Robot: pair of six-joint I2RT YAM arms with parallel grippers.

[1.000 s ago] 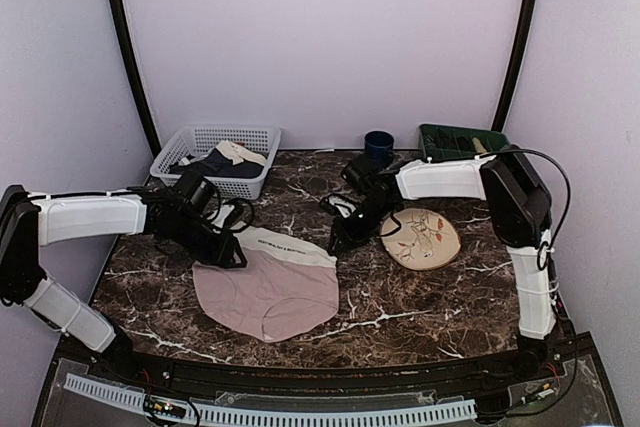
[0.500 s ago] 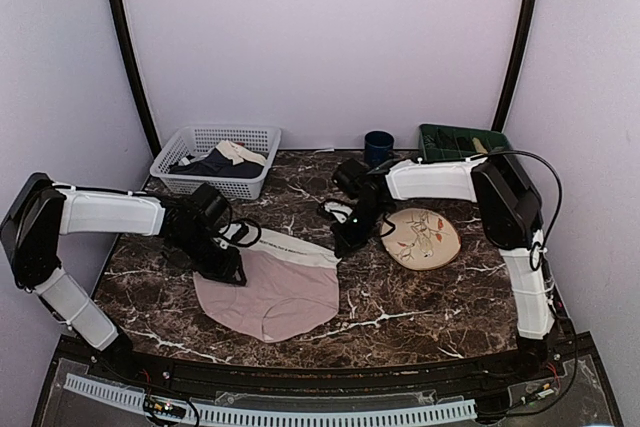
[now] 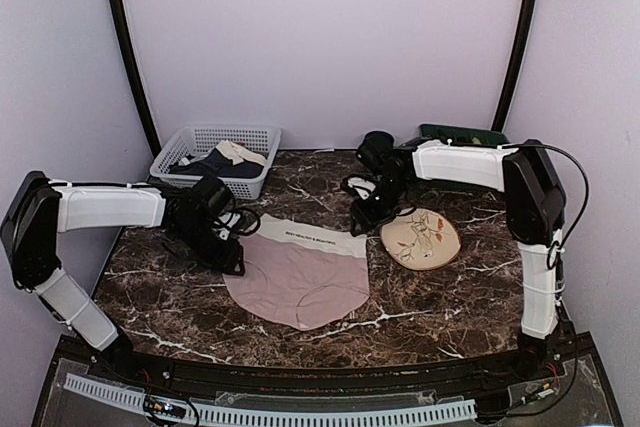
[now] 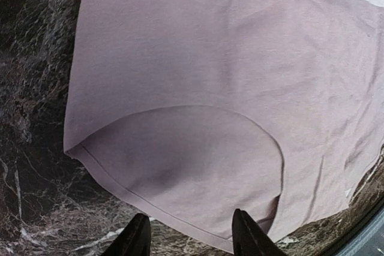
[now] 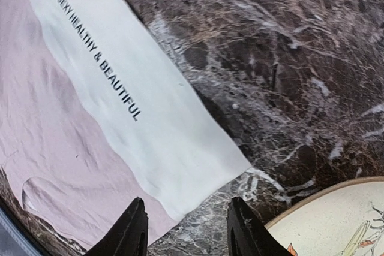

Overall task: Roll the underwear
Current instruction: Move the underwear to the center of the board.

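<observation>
Dusty-pink underwear (image 3: 300, 282) lies flat; judged light and limp, it is best pinched at the far corners of the cream waistband (image 3: 312, 238). The left gripper (image 3: 230, 259) and right gripper (image 3: 362, 225) have their fingers spread, holding nothing.

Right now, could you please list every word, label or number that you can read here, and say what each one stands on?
"SEXY HEALTHY & BEAUTIFUL": dark capitals on the cream band of the underwear, read in the right wrist view.
From the top view the same line is too small to read.
The plate bears only a drawing, no words.
</observation>
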